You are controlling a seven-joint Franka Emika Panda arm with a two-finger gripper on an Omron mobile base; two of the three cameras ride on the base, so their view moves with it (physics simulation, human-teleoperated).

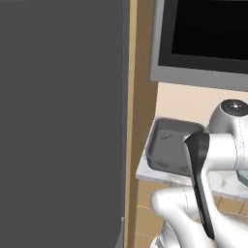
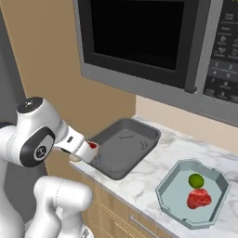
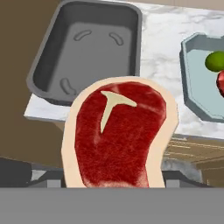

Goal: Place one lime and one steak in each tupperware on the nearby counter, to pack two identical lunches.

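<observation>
The hand point(image 2: 88, 151) is pinching the pale-rimmed steak point(image 3: 118, 135), which sits right in front of the hand camera with its red face toward the lens. The steak's long axis runs from the fingers outward, wider at the far end, with the pale T-shaped bone mark pointing away from the hand toward the dark grey tray point(image 3: 89, 48). In the right base view just a small red patch of it shows at the hand's tip, so exactly how the fingers sit on it is hard to judge.

What the next move seems to turn on: the dark tray lies straight ahead of the hand and a little lower, its near rim just past the steak's far end. The hand hangs at the edge of the surface point(image 2: 153, 172), beside the tray's near corner and not yet over its floor. The tray's long axis runs away from the hand, roughly in line with the steak, so little turning looks needed; a short reach forward should bring the meat over the empty floor.

Off to the hand's right, well apart, the pale blue tray point(image 2: 186, 207) already holds a lime point(image 2: 196, 180) and the red steak point(image 2: 199, 198), touching one another.
</observation>
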